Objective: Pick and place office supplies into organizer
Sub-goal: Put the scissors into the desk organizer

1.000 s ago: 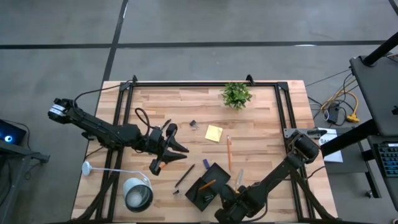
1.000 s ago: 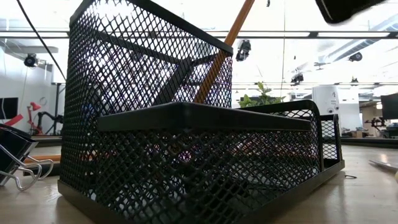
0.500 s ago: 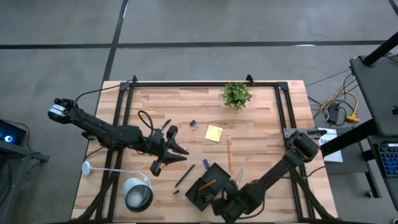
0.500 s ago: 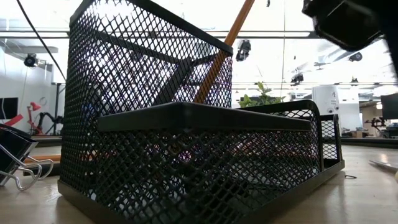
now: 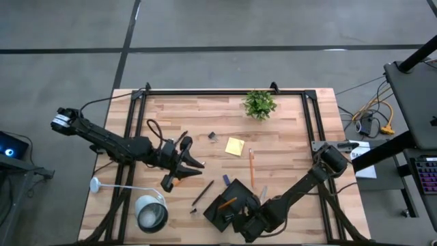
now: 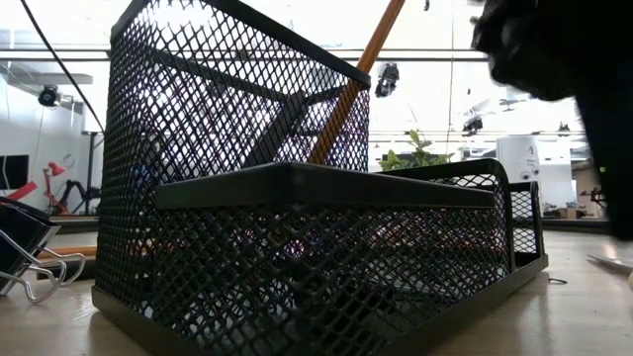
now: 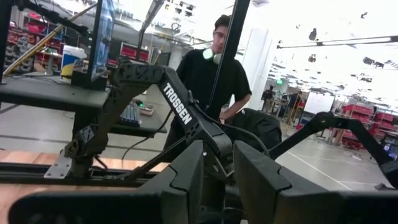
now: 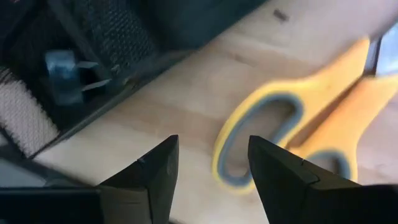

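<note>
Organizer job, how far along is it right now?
Done: one orange pencil stands in the organizer, and a binder clip lies inside. In hand: nothing is gripped; the right claw is open just over the yellow-handled scissors beside the organizer. The left claw waits open mid-table. Left: the sticky-note pad, another pencil and a black pen on the table.

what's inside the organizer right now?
The organizer holds one orange pencil, leaning upright in the tall mesh section, and a binder clip in a low compartment. The mesh hides anything else.
</note>
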You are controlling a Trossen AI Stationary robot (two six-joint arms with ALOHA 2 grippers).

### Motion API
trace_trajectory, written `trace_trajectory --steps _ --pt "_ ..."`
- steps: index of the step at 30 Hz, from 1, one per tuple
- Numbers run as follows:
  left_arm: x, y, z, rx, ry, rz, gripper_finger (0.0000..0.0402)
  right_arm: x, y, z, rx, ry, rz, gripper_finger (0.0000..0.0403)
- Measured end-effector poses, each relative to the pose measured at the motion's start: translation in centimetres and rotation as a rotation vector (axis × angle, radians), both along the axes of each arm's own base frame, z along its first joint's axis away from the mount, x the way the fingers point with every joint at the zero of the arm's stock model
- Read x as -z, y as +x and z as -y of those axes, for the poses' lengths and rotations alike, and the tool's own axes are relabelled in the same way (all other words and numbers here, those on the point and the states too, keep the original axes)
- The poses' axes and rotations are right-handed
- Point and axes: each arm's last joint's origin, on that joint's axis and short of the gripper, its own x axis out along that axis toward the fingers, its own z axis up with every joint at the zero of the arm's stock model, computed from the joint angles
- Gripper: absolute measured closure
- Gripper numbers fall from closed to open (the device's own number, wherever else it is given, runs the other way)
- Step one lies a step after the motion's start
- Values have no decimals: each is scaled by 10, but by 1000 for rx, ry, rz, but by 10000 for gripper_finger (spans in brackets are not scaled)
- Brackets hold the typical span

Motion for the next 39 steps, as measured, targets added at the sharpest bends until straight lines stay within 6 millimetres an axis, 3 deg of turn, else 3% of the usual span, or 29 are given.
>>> trace_trajectory --steps 13,21,31,39 --pt "0 0 0 0 0 1 328 9 1 9 5 28 -42 224" --pt "0 0 0 0 0 2 328 8 14 17 30 53 -3 234" --pt "0 -1 0 0 -1 3 328 8 13 17 25 59 -5 243" --pt "0 -1 0 2 1 1 328 21 13 10 -15 102 -44 243"
